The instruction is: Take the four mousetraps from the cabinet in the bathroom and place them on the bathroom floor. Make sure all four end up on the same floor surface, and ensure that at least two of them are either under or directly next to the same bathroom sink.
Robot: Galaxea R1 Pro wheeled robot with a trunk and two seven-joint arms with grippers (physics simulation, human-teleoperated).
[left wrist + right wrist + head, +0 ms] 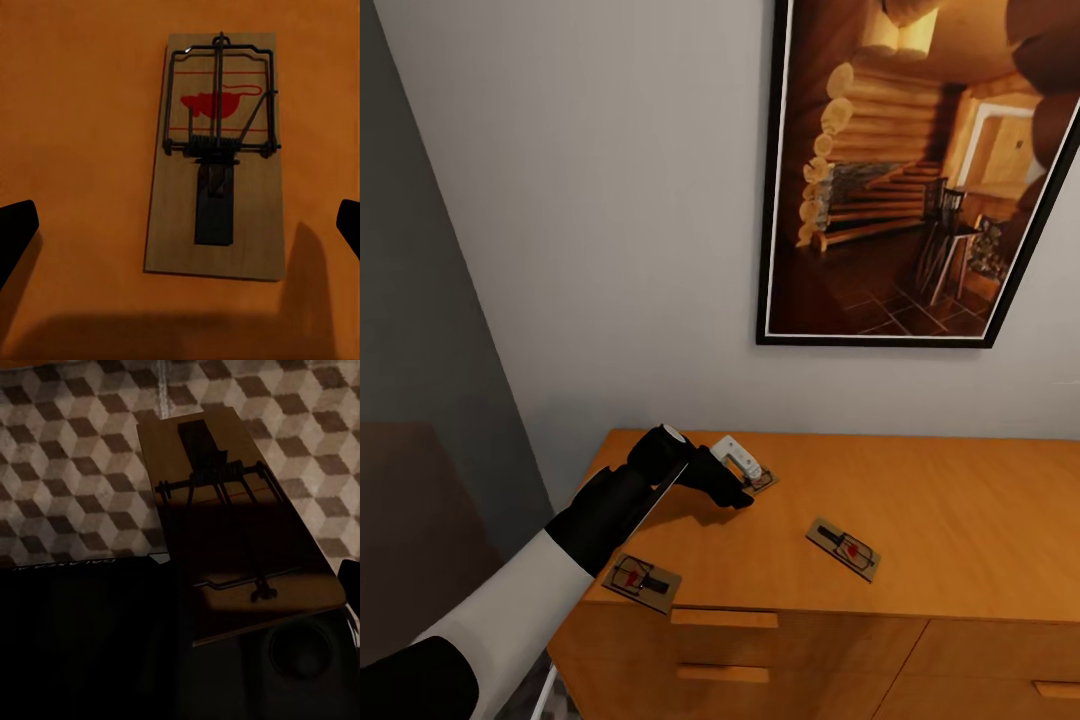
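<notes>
Up top, from the head view, the left gripper hovers over one mousetrap on the cabinet; two more traps lie apart, nearer the front edge. Through the left wrist view, the fingertips stand wide, straddling that trap untouched. Through the right wrist view, a fourth trap sits close to the camera, above the bathroom floor; the right gripper's hold I cannot tell.

Left arm: white forearm shell, black wrist and elbow sections; left pincer black, white block attached.
</notes>
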